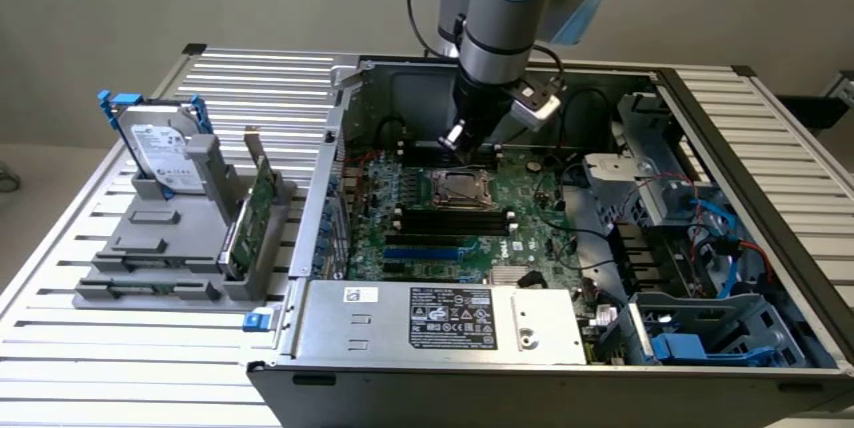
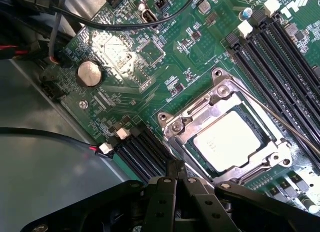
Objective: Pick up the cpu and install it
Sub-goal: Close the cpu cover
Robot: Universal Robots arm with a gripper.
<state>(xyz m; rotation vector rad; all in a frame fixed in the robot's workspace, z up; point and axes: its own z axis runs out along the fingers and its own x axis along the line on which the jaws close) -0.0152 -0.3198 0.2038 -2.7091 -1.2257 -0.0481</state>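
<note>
The cpu (image 2: 227,142), a small silvery square with a pale rim, lies flat inside the metal socket frame (image 2: 220,94) on the green motherboard. In the exterior view the cpu (image 1: 461,188) sits mid-board inside the open computer case. My gripper (image 2: 175,168) is shut, its black fingers pressed together with nothing between them, the tips just beside the socket frame's edge and above the board. In the exterior view my gripper (image 1: 455,138) hangs from the arm over the board, just behind the socket.
Black memory slots (image 2: 280,56) run beside the socket. A coin battery (image 2: 89,73) and black cables (image 2: 125,24) lie nearby. The power supply (image 1: 441,318) fills the left part of the case's front. A hard drive (image 1: 167,153) stands in a grey rack on the exterior view's left.
</note>
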